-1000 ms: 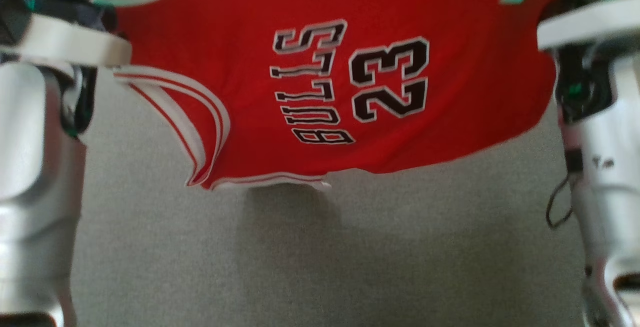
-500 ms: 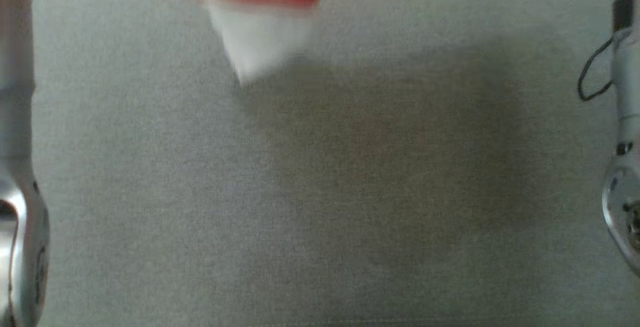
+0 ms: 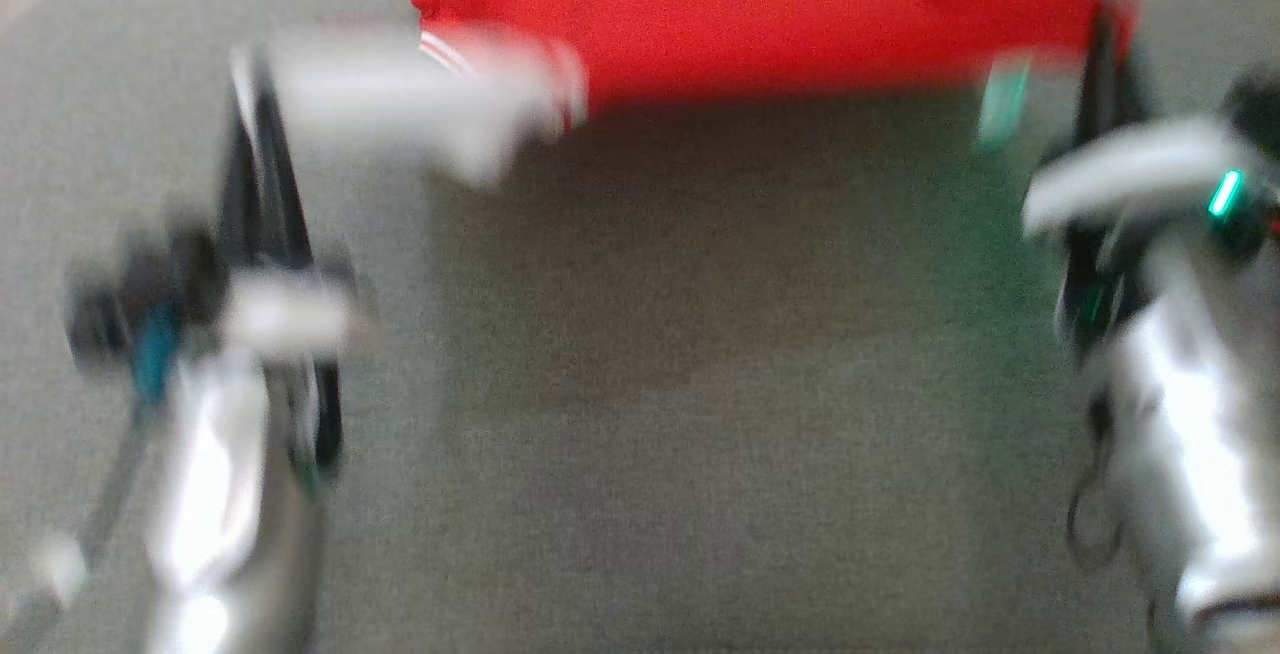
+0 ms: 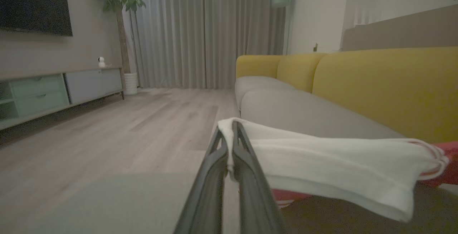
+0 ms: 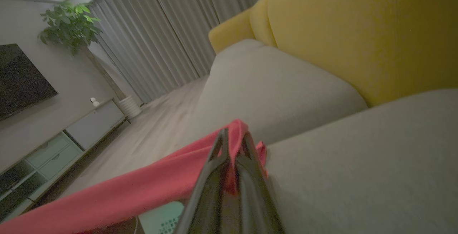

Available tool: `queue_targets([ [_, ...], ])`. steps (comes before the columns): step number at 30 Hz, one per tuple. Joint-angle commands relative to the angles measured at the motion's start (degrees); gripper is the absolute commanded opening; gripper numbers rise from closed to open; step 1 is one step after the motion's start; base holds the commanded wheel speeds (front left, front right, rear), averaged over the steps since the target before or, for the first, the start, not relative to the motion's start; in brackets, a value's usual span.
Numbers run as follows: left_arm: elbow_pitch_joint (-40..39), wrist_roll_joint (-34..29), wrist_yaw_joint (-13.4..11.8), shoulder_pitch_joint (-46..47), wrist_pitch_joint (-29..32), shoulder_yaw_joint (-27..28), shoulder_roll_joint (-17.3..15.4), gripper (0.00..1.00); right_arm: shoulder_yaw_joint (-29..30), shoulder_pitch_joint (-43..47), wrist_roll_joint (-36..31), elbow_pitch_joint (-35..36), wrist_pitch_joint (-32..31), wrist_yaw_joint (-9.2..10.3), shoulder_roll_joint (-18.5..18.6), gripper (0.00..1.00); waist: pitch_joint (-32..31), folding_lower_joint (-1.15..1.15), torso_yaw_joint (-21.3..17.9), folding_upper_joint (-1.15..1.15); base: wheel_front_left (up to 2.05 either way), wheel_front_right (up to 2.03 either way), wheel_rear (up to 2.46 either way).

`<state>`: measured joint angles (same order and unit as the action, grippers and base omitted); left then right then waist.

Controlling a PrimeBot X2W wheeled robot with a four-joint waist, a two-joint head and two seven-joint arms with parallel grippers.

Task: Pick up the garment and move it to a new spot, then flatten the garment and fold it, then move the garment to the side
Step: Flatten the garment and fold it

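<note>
Both pincers are closed tight on the red jersey: the left pincer grips its white trim, and the right pincer grips red cloth. The jersey hangs stretched over the sofa's grey seat cushion. The lifting seems done; flattening, folding and moving aside remain.

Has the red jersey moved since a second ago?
Yes. The red jersey, then hanging with its print showing, now stretches along the far edge of the grey cushion; the camera shifted too.
</note>
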<state>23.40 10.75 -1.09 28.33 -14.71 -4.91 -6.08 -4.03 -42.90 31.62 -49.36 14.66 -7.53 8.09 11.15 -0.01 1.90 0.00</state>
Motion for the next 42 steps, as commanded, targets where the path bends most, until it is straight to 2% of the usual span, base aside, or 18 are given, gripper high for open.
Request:
queue_targets([
  [1, -2.9, 0.5, -0.3, -1.6, -0.3, 3.6, -1.1, 0.00, -1.9, 1.1, 1.3, 2.0, 0.3, 0.04, 0.0, 0.00, -2.1, 0.01, -0.2, 0.00, 0.00, 0.00, 0.00],
  [7, -2.4, 1.7, 0.6, -17.8, -0.3, 8.3, 2.2, 0.00, -7.6, 15.5, 6.7, 2.7, 0.3, 0.04, -0.5, 0.00, -8.6, 0.01, -0.9, 0.00, 0.00, 0.00, 0.00],
  [14, -2.3, 1.2, 1.6, -28.9, -0.3, 9.9, 3.1, 0.00, -10.9, 25.7, 11.0, 4.2, 0.3, 0.04, -0.4, 0.00, -13.6, 0.01, -1.2, 0.00, 0.00, 0.00, 0.00],
  [22, -2.9, 2.6, 2.3, -37.2, -0.3, 7.5, 3.2, 0.00, -11.4, 34.4, 14.0, 5.3, 0.3, 0.04, 0.2, 0.00, -16.3, 0.01, -0.3, 0.00, 0.00, 0.00, 0.00],
  [26, -5.1, 4.2, 1.0, -40.0, -0.3, 6.1, 3.2, 0.00, -11.6, 37.4, 14.8, 6.5, -0.3, 0.04, 0.2, 0.00, -16.6, 0.01, 0.1, 0.00, 0.00, 0.00, 0.00],
  [30, -7.9, 3.8, 0.8, -38.4, -0.3, 5.5, 3.2, 0.00, -11.6, 37.4, 15.3, 8.6, -0.6, 0.04, 0.2, 0.00, -15.5, 0.01, 0.3, 0.00, 0.00, 0.00, 0.00],
  [35, -11.1, 1.8, 1.3, -31.1, -0.3, 4.6, 3.2, 0.00, -10.6, 33.4, 15.9, 10.6, -1.8, 0.04, -0.7, 0.00, -12.8, 0.01, 0.3, 0.00, 0.00, 0.00, 0.00],
  [42, -7.8, 0.2, 1.5, -18.2, -0.3, 3.0, 3.2, 0.00, -9.0, 24.7, 15.6, 10.7, -4.8, 0.04, -2.1, 0.00, -7.0, 0.01, -0.6, 0.00, 0.00, 0.00, 0.00],
])
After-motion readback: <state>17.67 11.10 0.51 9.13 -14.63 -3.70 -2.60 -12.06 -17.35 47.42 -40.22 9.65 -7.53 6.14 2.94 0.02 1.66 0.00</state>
